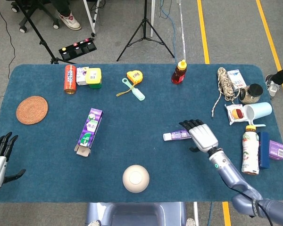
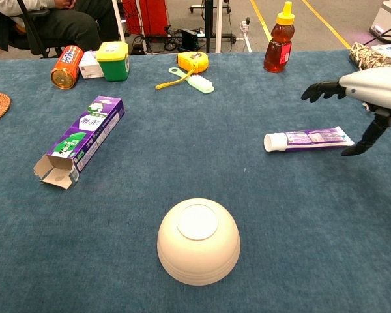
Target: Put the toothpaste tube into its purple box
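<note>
The toothpaste tube (image 1: 176, 135) (image 2: 307, 139) lies flat right of the table's middle, white cap pointing left. My right hand (image 1: 201, 134) (image 2: 358, 98) hovers over its right end, fingers spread and holding nothing, thumb down by the tube's tail. The purple box (image 1: 89, 126) (image 2: 83, 136) lies left of centre with its open flap end (image 2: 55, 172) toward the front edge. At the front left corner my left hand (image 1: 0, 153) sits open, far from both; the chest view does not show it.
An upturned cream bowl (image 1: 136, 178) (image 2: 198, 240) sits front centre. Along the back stand an orange can (image 1: 70, 79), a yellow-lidded jar (image 1: 93, 77), a yellow tape measure (image 1: 134, 76), a brush (image 1: 132, 89) and a honey bottle (image 1: 179, 72). A woven coaster (image 1: 32, 109) lies left; bottles, cup and rope crowd the right.
</note>
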`<move>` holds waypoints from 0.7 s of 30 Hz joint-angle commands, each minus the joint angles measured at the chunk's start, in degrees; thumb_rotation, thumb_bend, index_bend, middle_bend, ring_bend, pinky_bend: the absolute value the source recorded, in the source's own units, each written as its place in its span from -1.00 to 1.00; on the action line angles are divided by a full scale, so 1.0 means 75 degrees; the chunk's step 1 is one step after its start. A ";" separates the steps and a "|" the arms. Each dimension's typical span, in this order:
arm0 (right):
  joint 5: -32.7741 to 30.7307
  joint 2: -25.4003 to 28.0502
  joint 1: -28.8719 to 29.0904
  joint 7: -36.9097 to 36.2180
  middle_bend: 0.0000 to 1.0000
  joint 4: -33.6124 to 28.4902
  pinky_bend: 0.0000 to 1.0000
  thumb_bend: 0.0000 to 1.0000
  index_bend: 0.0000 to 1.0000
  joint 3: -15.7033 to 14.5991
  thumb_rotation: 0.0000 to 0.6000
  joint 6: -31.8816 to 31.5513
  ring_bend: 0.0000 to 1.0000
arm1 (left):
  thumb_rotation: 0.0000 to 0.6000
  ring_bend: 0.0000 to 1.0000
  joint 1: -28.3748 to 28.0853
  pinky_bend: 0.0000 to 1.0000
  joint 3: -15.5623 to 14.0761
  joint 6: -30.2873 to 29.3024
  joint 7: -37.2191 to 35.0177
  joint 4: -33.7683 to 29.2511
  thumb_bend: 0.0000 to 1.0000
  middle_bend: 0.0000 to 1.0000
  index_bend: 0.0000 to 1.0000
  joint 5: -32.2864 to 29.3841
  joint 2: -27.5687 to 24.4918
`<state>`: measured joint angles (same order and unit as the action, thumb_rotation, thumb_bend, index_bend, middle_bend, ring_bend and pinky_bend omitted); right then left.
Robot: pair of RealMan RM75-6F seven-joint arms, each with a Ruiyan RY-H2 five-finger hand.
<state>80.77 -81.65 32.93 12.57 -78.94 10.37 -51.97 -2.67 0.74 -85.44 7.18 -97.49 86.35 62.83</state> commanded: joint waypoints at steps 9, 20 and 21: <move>-0.0405 -0.0857 0.0425 0.0168 -0.45 0.1261 -0.48 -0.61 -0.57 -0.0031 1.00 0.0114 -0.44 | 1.00 -1.00 -0.0029 -0.88 0.0022 0.0073 -0.0067 -0.0023 -0.86 -1.00 -1.00 -0.0101 -0.0041; -0.0582 -0.0910 0.0551 0.0090 -0.35 0.1511 -0.38 -0.53 -0.45 -0.0136 1.00 0.0163 -0.36 | 1.00 -1.00 -0.0040 -0.88 -0.0003 0.0094 -0.0121 -0.0034 -0.86 -1.00 -1.00 -0.0081 -0.0069; -0.0590 -0.0925 0.0560 0.0085 -0.34 0.1528 -0.36 -0.53 -0.44 -0.0156 1.00 0.0178 -0.35 | 1.00 -1.00 -0.0041 -0.88 -0.0003 0.0095 -0.0126 -0.0036 -0.86 -1.00 -1.00 -0.0083 -0.0070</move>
<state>76.36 -88.52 37.08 13.21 -67.53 9.26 -50.67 -2.97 0.71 -84.72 6.23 -97.76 85.72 62.30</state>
